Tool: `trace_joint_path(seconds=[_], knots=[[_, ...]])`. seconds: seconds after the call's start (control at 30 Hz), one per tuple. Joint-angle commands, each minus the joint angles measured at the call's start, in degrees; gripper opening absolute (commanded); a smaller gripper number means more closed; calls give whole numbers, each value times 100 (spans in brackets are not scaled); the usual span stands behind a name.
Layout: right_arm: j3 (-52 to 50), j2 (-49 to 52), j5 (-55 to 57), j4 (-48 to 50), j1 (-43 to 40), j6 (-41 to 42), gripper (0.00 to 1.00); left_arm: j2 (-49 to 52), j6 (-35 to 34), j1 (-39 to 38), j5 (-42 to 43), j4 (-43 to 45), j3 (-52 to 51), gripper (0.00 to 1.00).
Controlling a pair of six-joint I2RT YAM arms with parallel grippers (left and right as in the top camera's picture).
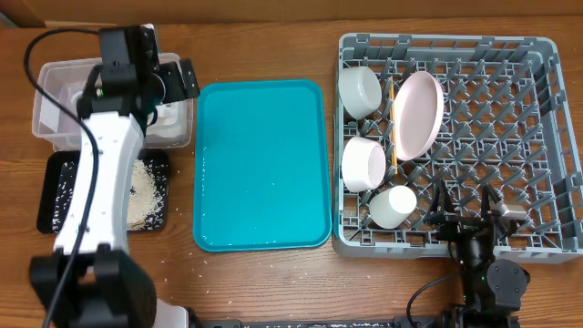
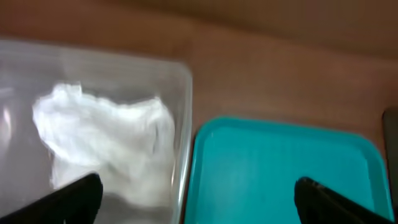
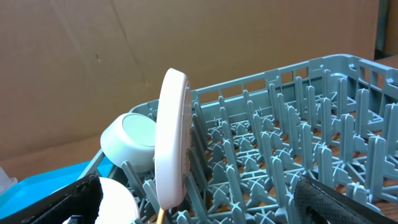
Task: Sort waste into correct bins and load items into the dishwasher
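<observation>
Two wide-spread, empty pincers: left pincer (image 2: 198, 184) over tub (image 2: 187, 118) rim, right pincer (image 3: 196, 188) seemingly over dish rack (image 3: 323, 67) edge.

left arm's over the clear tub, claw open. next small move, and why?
Probably draw the left claw back, away from the tub. The napkin already lies inside the tub, and the claw's fingers stand wide apart with nothing between them, so the drop looks done and there seems nothing more to do there.

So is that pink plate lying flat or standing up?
Standing up: the pink plate sits on edge among the pegs of the grey rack, seen rim-on in the right wrist view.
</observation>
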Motion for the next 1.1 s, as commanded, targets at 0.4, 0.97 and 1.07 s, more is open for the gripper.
trace_joint_path(seconds=[0.4, 0.97, 1.07], knots=[[-59, -66, -13, 31, 26, 22, 100, -5434, 468, 424, 223, 2990, -5770, 100], [-59, -66, -13, 31, 26, 22, 100, -9311, 542, 481, 264, 2806, -8282, 100], [-59, -66, -13, 31, 26, 22, 100, -9460, 555, 435, 238, 2872, -8279, 100]])
